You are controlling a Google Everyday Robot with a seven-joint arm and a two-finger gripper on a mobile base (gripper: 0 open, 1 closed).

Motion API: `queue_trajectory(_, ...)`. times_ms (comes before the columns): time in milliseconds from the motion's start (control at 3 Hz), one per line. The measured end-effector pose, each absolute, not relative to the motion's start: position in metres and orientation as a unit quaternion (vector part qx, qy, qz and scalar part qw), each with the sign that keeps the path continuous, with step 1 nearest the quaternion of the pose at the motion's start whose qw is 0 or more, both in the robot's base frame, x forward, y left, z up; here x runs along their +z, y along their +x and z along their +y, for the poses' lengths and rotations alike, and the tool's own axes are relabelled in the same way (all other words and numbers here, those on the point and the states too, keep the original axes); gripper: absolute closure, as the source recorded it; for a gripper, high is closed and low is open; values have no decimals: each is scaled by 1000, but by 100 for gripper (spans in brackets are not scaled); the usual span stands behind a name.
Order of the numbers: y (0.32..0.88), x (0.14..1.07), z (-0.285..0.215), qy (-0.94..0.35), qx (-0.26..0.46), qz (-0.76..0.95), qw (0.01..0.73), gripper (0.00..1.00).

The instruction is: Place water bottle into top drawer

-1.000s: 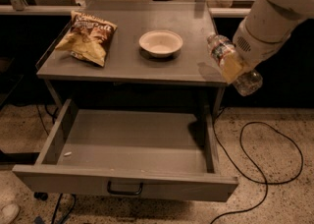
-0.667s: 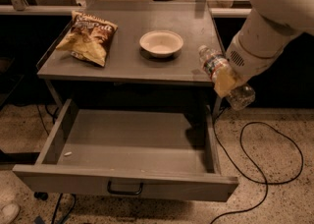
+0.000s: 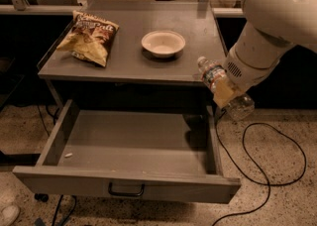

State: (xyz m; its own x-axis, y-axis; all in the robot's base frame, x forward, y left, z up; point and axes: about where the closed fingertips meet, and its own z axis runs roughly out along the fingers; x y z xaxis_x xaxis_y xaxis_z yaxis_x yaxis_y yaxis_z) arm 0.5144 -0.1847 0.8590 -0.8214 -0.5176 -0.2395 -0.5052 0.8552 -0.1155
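Observation:
The water bottle is a clear plastic bottle with a white cap and a patterned label band. It is tilted, cap up and to the left, held in the air at the table's front right corner. My gripper is shut on the water bottle around its middle, with the white arm coming in from the upper right. The top drawer is pulled wide open below the tabletop, grey, with a dark curved handle at its front centre. The bottle hangs above the drawer's right side wall.
A white bowl and a chip bag lie on the grey tabletop. A black cable loops over the speckled floor right of the drawer. A small white speck lies inside the drawer.
My gripper has carried the water bottle leftward and slightly down, from beside the table's right edge toward the drawer's right side.

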Motion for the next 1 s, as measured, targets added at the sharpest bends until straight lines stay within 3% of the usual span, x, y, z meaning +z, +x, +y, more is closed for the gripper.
queue_trajectory(1000,450,817,-136,-309,11,945,107,100)
